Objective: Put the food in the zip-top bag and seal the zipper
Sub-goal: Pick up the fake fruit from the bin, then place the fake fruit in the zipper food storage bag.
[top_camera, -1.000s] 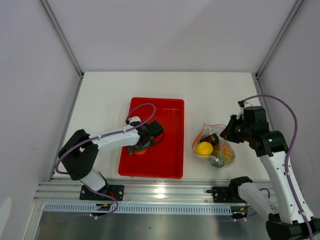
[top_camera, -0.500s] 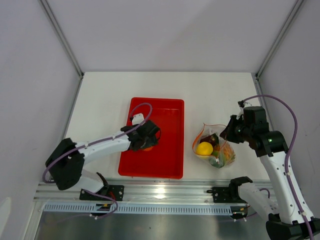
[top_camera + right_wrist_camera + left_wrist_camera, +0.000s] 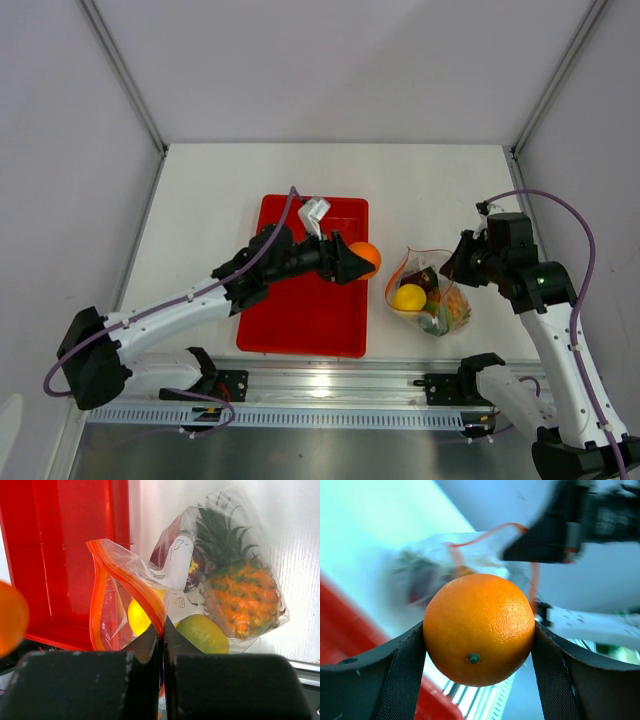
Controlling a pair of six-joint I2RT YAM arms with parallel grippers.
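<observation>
Lifted from the tray (image 3: 300, 325), the orange (image 3: 479, 630) sits clamped in the left tool (image 3: 352, 263), nearing the bag (image 3: 225, 580) whose rim the right tool (image 3: 162, 637) pinches.

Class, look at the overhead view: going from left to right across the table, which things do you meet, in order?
Red rectangular plastic tray → round orange toy fruit, gripped in the left claw → clear crinkly zip-top bag, its mouth pinched by the right claw.

A white table (image 3: 220, 190) sits boxed by pale panel walls (image 3: 330, 60), seemingly framed with aluminium posts (image 3: 123, 75).
</observation>
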